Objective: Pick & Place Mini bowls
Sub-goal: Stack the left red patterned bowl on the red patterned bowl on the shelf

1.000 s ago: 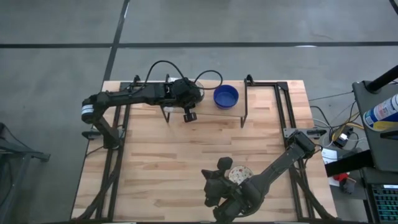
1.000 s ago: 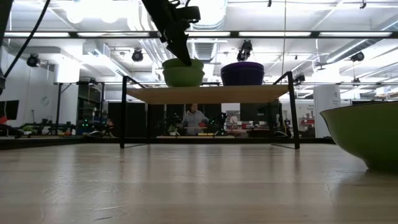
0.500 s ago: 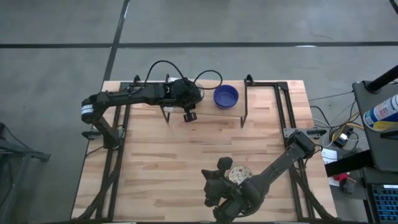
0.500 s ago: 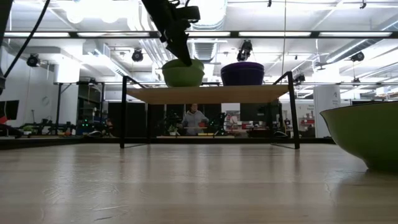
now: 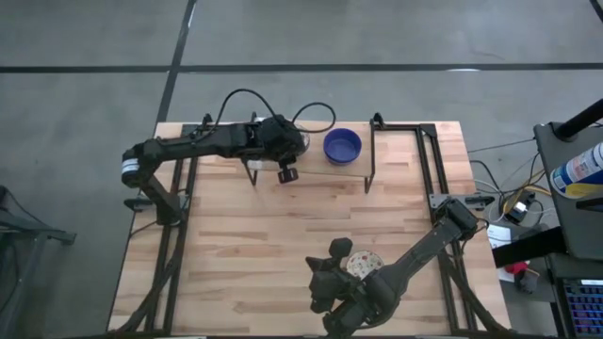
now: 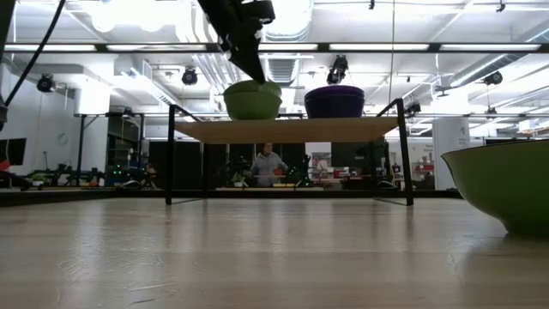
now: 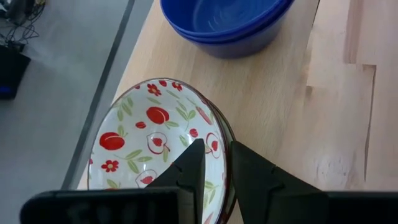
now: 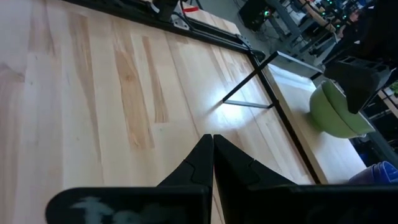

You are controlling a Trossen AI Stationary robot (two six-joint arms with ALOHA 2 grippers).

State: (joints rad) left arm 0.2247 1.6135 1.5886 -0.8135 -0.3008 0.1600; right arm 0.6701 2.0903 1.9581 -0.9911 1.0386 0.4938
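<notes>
Your left gripper (image 7: 214, 163) has its jaws straddling the rim of the patterned bowl (image 7: 155, 137), slightly parted, one finger inside and one outside; the blue bowls (image 7: 227, 22) sit stacked just beyond. In your right wrist view, the right gripper (image 8: 212, 155) shows jaws pressed together over bare bench (image 8: 93, 93). From above, another patterned bowl (image 5: 363, 265) lies beside that arm.

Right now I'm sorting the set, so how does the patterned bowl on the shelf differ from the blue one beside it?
The patterned bowl is cream with red fruit and green leaves inside; the blue bowl is solid blue. The left gripper has its fingers astride the patterned bowl's rim; nothing touches the blue bowl. Both are round, shallow and upright on the wooden shelf.
</notes>
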